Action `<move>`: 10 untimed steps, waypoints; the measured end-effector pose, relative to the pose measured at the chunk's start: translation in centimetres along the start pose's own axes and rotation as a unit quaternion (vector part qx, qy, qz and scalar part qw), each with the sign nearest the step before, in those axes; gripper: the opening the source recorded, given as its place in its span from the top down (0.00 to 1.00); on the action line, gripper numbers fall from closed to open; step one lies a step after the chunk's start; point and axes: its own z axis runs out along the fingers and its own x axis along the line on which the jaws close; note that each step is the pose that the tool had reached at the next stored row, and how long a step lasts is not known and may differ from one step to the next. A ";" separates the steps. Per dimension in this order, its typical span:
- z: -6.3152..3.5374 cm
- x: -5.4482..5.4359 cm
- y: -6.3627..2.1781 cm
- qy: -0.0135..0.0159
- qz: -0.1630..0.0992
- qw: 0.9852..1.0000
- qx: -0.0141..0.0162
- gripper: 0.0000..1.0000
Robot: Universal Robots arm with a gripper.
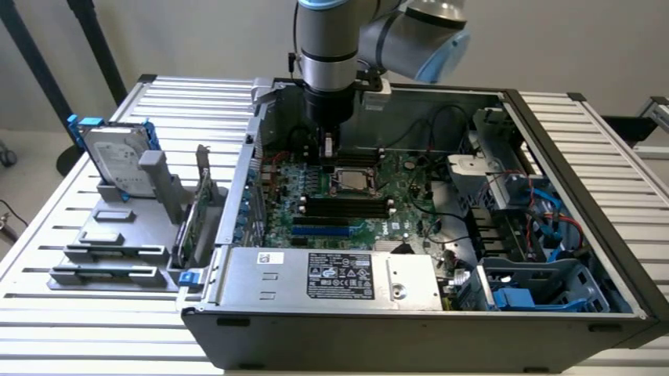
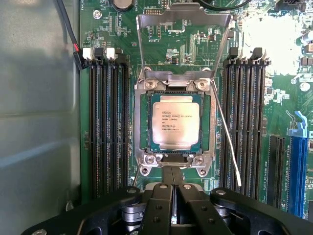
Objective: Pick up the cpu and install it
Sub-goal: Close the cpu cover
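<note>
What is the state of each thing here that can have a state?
cpu: lying flat in the socket, uncovered.
load plate: swung up, open.
socket lever: released, standing free.
end effector: shut, holding nothing.
hard drive: standing upright outside the case.

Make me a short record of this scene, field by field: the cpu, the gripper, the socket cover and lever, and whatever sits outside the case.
cpu: lying flat in the motherboard socket, metal top up
gripper: shut, holding nothing, above the socket's edge, apart from the cpu
socket cover: swung up, open
lever: unlatched, slanting beside the socket
hard drive: upright in the grey stand, outside the case, at the exterior view's left
</note>
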 end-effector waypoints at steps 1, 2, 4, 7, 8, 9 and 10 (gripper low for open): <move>0.00 0.0 0.00 0.000 0.000 1.000 0.000 0.89; 0.00 0.0 0.00 0.000 0.000 1.000 0.000 0.89; 0.00 0.0 0.00 0.000 0.000 1.000 0.000 0.89; 0.00 0.0 0.00 0.000 0.000 1.000 0.000 0.89; 0.00 0.0 0.00 0.000 0.000 1.000 0.000 0.89; -0.01 0.0 0.00 0.000 0.000 1.000 0.000 0.89; -0.12 0.0 0.06 0.000 0.000 1.000 0.000 0.89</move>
